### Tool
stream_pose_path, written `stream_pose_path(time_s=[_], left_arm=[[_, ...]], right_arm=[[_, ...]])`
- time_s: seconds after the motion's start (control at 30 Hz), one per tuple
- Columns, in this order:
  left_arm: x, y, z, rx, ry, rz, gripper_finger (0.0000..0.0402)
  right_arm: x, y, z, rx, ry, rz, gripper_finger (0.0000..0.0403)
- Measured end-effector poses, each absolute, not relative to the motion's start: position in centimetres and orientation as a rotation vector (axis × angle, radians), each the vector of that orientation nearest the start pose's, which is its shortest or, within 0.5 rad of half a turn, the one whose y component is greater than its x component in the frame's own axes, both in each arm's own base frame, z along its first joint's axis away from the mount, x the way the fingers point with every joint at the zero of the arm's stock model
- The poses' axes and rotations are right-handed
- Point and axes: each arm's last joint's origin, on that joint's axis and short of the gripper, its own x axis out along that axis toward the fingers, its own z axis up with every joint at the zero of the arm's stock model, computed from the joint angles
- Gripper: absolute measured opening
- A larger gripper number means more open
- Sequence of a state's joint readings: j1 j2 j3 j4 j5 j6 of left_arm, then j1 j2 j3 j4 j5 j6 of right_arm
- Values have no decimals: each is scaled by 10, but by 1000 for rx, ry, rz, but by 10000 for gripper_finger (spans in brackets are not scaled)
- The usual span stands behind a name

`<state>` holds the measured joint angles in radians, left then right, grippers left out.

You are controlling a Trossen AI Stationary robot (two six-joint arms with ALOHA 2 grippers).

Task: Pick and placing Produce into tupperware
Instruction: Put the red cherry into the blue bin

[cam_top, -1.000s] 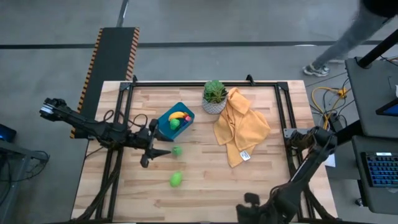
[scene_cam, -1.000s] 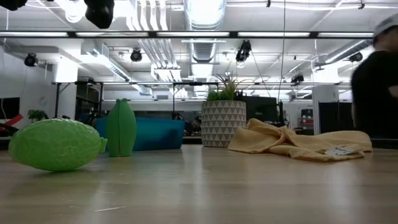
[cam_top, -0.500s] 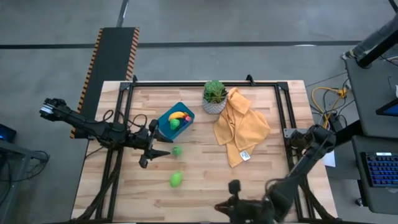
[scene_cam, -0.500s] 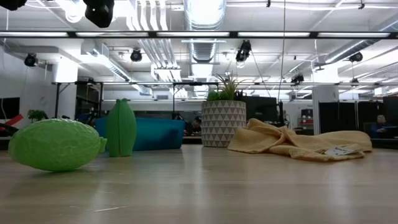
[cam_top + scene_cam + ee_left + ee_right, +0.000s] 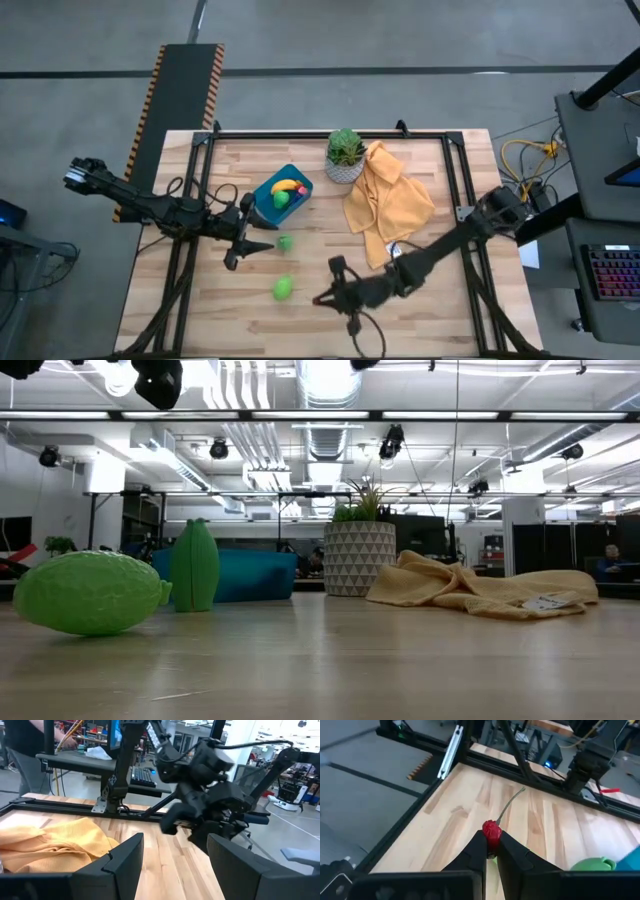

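Pinched between my right gripper's shut fingertips, above the table's near half, a tiny red cherry with its thin stem seems light, hard and slippery, so I judge the round body the safest hold, not the stem.

Wood table, blue tupperware, 2 green produce pcs, plant pot, yellow cloth

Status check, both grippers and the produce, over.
Right gripper shut on red cherry. Left gripper open, empty, beside tupperware. Two green pieces loose; path clear.
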<state>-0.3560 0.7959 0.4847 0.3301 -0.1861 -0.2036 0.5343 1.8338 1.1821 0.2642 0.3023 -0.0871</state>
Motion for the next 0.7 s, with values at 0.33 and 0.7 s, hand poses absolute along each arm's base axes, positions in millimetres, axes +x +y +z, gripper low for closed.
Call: stream_pose_path(time_s=[0.33,0.7], left_arm=[[173,-59,276,-209,-3,-174,206],[173,-59,276,-210,-3,-173,206]], right_arm=[[372,128,206,-173,340,193,22],[396,36,209,-74,354,10,22]])
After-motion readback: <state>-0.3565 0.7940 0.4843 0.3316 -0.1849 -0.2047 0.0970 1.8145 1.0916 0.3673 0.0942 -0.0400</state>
